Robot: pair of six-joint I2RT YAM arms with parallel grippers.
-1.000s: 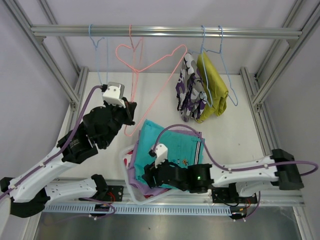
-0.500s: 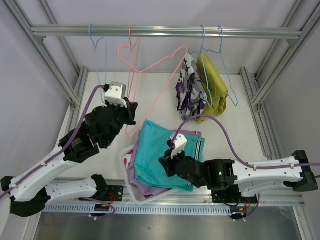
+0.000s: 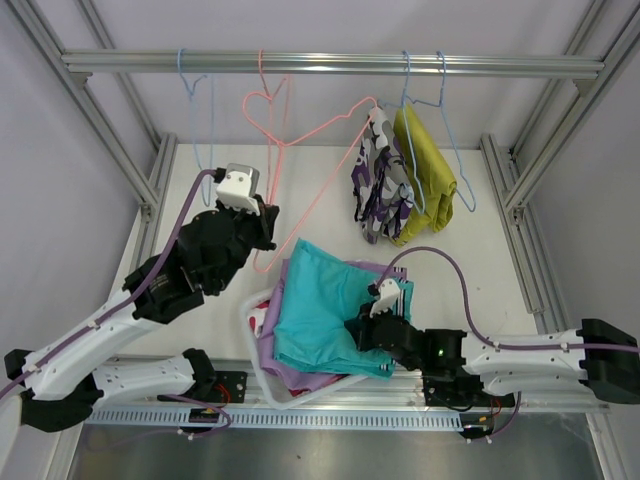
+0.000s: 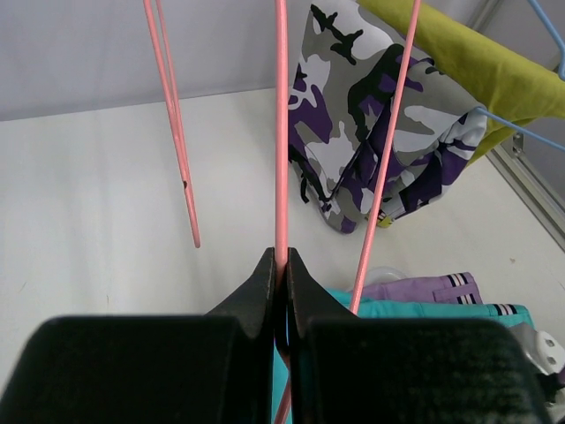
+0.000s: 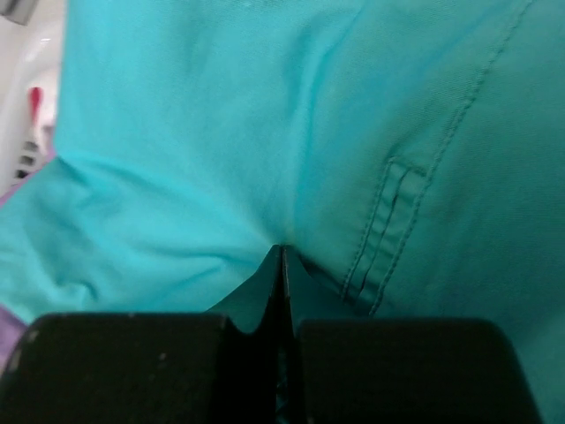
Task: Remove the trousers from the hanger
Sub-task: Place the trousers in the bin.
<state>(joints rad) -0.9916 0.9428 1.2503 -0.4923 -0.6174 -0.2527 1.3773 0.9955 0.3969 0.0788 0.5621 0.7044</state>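
Observation:
Teal shorts [image 3: 320, 310] lie on top of lilac shorts [image 3: 392, 272] in a white basket [image 3: 256, 305]. My right gripper [image 3: 356, 335] is shut on a fold of the teal cloth [image 5: 177, 159], which puckers at the fingertips [image 5: 282, 252]. My left gripper [image 3: 268, 225] is shut on the lower wire of an empty pink hanger [image 3: 300, 135] that hangs tilted from the rail; the wire [image 4: 281, 132] runs up from between the tips [image 4: 281, 265]. Camouflage shorts [image 3: 375, 180] and mustard shorts [image 3: 425, 170] hang on blue hangers at the back right.
A metal rail [image 3: 330, 64] crosses the top, with another empty blue hanger [image 3: 200, 110] at its left. Frame posts [image 3: 520, 190] flank the white table. A red scrap [image 3: 262, 322] of cloth shows at the basket's left edge under the pile.
My right gripper has moved to the right over the pile and shut on the teal shorts, bunching them. My left gripper has stayed almost still with the pink hanger.

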